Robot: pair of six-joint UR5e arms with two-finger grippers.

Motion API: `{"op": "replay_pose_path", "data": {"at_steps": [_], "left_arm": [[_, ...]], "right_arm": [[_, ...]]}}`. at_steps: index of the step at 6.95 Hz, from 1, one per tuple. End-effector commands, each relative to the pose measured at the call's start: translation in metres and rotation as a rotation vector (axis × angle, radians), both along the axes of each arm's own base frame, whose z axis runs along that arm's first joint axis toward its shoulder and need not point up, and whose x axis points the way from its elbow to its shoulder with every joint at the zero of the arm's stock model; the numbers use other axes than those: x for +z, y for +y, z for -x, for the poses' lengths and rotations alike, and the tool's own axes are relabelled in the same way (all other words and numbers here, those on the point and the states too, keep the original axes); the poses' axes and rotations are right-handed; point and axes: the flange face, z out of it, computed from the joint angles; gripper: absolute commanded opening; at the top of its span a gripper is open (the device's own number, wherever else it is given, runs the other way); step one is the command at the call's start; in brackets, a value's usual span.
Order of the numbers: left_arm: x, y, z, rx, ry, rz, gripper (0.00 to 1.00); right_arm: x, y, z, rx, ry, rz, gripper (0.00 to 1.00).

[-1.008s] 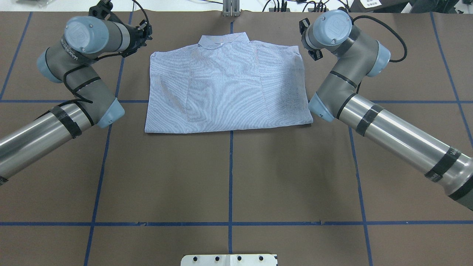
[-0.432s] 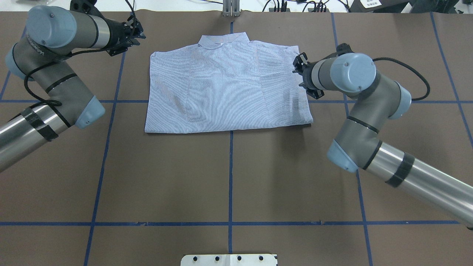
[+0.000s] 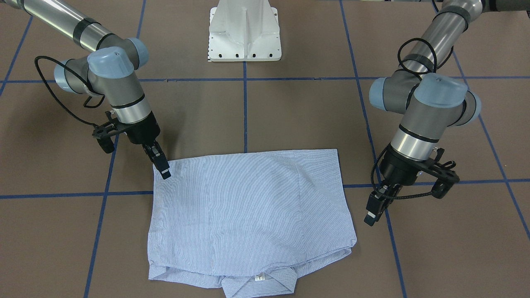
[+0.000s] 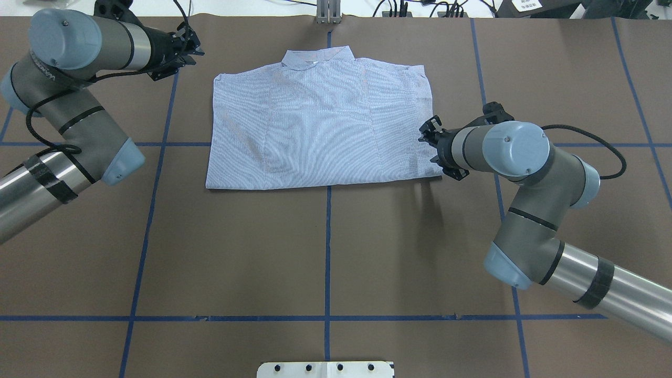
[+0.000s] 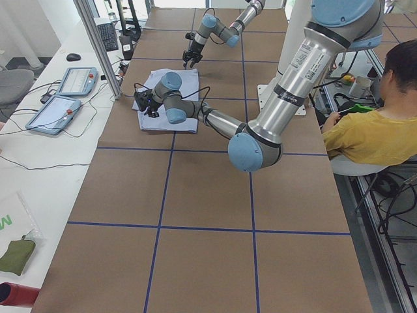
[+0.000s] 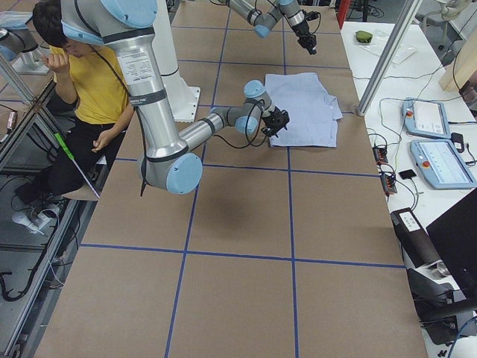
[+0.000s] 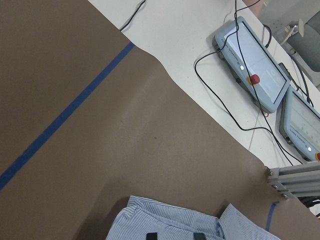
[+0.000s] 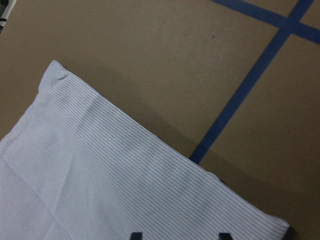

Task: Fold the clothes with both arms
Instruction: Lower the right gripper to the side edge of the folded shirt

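Right arm point(image 4: 525, 157) swung nearer, along the right edge of the shirt point(image 4: 320, 126) to its near corner. Worktop point(image 4: 325, 252) holds the shirt far-centre; left arm point(image 4: 79, 52) waits off its far-left shoulder. Left gripper point(image 3: 370, 217), right gripper point(image 3: 163, 169): fingers released, empty, likely staging corner grabs.

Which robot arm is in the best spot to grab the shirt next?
Probably the right. The right gripper is open, right at the corner of the shirt nearest the robot. The left gripper hangs off to the side, with bare table between it and the shirt.
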Motion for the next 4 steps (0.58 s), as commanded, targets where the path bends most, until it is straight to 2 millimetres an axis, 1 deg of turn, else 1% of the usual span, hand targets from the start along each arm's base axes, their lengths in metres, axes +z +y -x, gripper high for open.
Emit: {"op": "replay_pose_path", "data": {"at_steps": [1, 4], "left_arm": [[0.0001, 0.0003, 0.0002, 0.000, 0.000, 0.000, 0.35], [0.0001, 0.0002, 0.0003, -0.002, 0.000, -0.001, 0.35]], "right_arm": [[0.0217, 0.0110, 0.0027, -0.015, 0.025, 0.016, 0.61], [0.0298, 0.0159, 0.0069, -0.022, 0.038, 0.022, 0.60]]}}
